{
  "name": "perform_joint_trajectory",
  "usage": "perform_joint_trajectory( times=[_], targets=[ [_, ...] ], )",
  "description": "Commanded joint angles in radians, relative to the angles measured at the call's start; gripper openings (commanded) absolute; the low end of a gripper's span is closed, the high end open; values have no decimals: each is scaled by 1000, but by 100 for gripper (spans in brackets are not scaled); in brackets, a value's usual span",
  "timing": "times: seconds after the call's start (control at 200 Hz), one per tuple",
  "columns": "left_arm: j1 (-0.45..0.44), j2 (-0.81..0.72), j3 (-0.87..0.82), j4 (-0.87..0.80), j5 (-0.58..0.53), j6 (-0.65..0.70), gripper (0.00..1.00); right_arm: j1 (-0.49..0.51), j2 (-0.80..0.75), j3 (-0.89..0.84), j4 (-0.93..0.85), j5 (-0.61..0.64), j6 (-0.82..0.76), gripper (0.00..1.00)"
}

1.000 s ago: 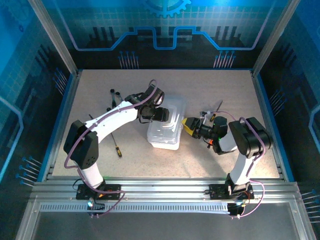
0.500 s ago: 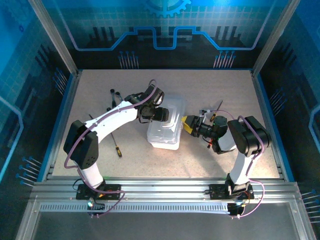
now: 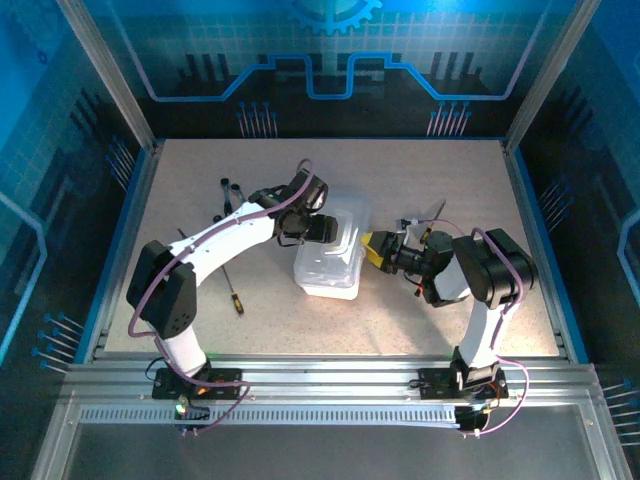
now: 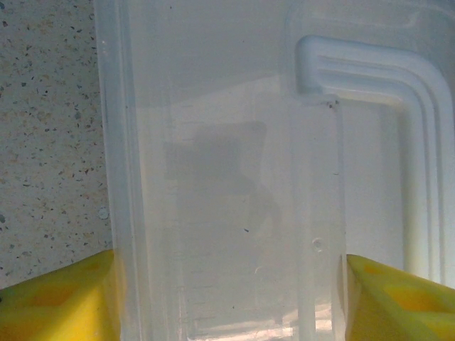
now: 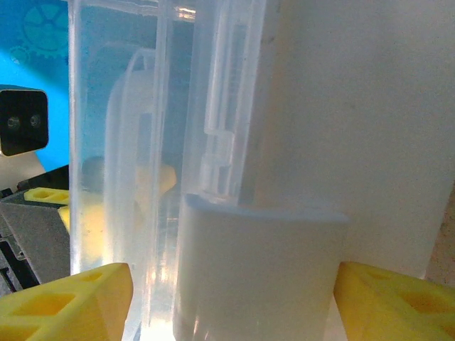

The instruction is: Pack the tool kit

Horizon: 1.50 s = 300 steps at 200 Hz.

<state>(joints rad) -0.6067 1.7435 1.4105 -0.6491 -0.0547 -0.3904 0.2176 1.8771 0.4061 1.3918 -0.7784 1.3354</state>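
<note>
The tool kit's clear plastic case [image 3: 332, 265] lies in the middle of the table. My left gripper [image 3: 324, 230] comes at it from the left; in the left wrist view its yellow fingers [image 4: 50, 298] press both sides of a strip of the case [image 4: 213, 142]. My right gripper [image 3: 372, 250] is at the case's right side, open, its fingertips [image 5: 78, 298] straddling a white tab of the case [image 5: 263, 270]. Loose screwdrivers lie on the table: black-handled ones [image 3: 228, 192] at the back left, one with an orange-yellow handle [image 3: 236, 301] near the left arm, another [image 3: 433, 214] behind the right gripper.
The blue frame rail [image 3: 120, 240] borders the table on the left, with another rail [image 3: 535, 240] on the right. The left arm's white links [image 3: 215, 245] stretch over the screwdrivers at the left.
My right gripper has crept left, closer onto the case's right side. The left arm and the case have stayed put.
</note>
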Motion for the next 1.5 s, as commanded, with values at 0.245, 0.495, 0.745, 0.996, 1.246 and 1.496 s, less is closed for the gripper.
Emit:
perform_joint_trajectory(
  times=[0.245,0.495,0.745,0.996,1.246,1.496],
  targets=[
    [-34,62,-53,-137,-128,-2,62,-7,-88,26,32,-88,17,74],
    [-44,121,-57,-166,-222,-7,61,-11,-121,38,33,-97,31,74],
    [-44,149,-63,-172,-274,-10,62,-51,-153,8,33,-102,33,74],
    [-44,157,-63,-171,-274,-8,62,-80,-197,-26,32,-99,28,73],
    [-48,145,-50,-178,-250,-11,61,-166,-233,-105,-50,-34,-17,70],
    [-56,138,-28,-181,-206,-13,59,-170,-380,-106,-327,5,-157,70]
  ],
)
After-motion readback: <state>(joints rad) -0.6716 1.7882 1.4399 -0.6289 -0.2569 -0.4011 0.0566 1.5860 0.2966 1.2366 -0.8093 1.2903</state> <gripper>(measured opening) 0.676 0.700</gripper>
